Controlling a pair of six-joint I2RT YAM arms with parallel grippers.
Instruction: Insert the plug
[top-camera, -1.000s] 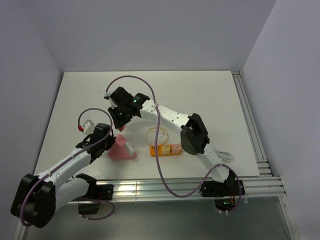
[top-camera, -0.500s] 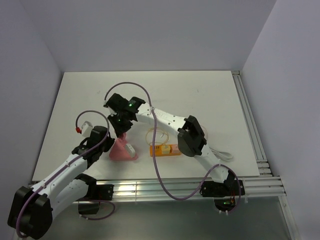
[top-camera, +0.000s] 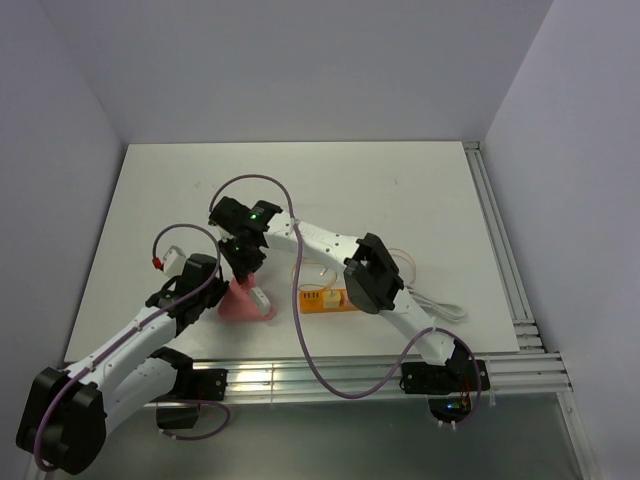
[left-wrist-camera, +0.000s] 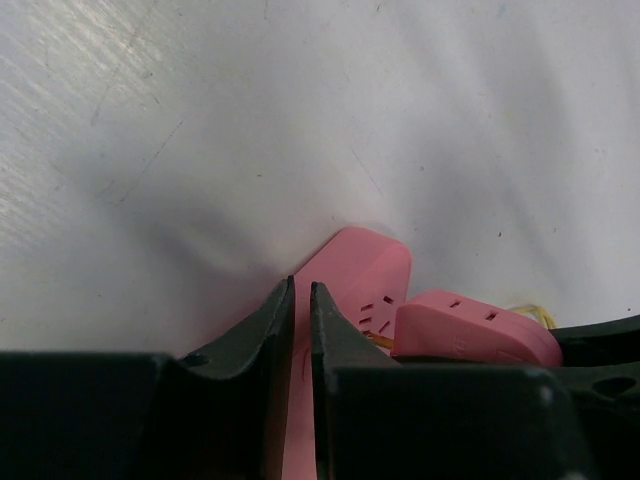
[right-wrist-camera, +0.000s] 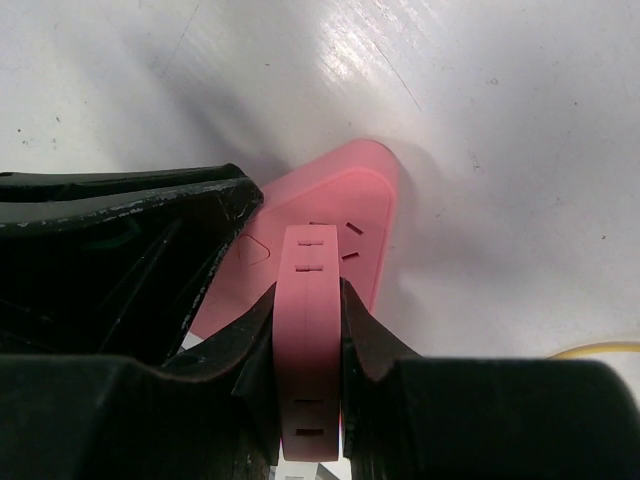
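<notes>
Both arms are white shells between bulky black joints; the left arm (top-camera: 130, 335) and the right arm (top-camera: 325, 238) each trail a thin purple cable (top-camera: 250, 179); a green light (top-camera: 253, 213) glows on the right wrist housing; a red tip (top-camera: 158, 263) (beside a white connector) marks the left cable; the left gripper (left-wrist-camera: 300, 290) and right gripper (right-wrist-camera: 308, 300) have matt black fingers (right-wrist-camera: 368, 345), tapered.

Pink plug (right-wrist-camera: 308, 330), pink socket block (right-wrist-camera: 350, 200), orange power strip (top-camera: 335, 300), white table (top-camera: 400, 190), purple cables (top-camera: 299, 322), black jaws.
</notes>
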